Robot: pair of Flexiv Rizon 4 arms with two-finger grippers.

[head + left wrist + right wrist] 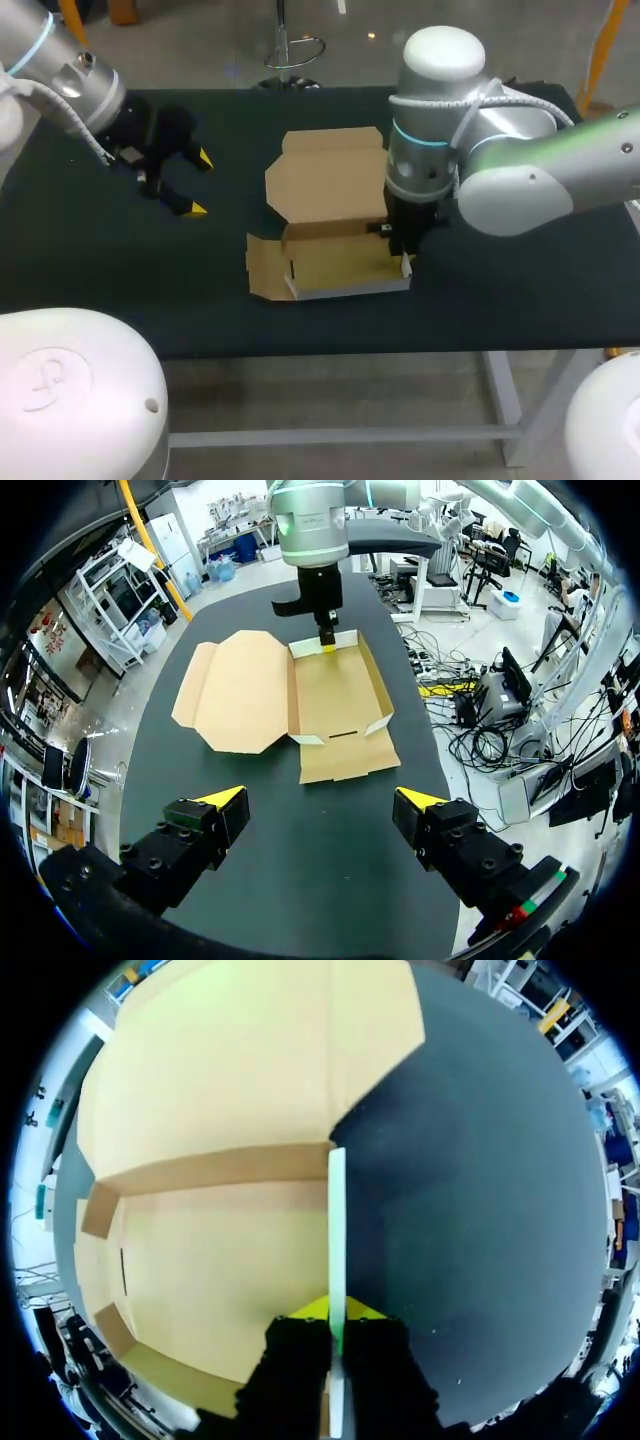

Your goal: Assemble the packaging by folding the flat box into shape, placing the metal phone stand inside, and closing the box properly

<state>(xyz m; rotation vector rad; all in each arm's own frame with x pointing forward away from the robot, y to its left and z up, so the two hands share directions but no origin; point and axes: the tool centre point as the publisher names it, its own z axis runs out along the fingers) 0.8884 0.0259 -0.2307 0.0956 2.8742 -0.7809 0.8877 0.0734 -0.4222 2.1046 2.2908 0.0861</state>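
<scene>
A brown cardboard box (335,262) lies half folded at the middle of the black table (100,270), its lid (325,170) spread flat behind the tray. My right gripper (405,262) points down at the tray's right side and is shut on the upright side wall (337,1210), seen edge-on between its yellow tips (337,1310). My left gripper (199,184) hangs open over the table's left part, well away from the box (335,695), with nothing between its fingers (322,800). No metal phone stand shows in any view.
A loose flap (262,265) sticks out flat at the tray's left end. Bare black table surrounds the box on every side, and the table's front edge (330,350) runs close below it.
</scene>
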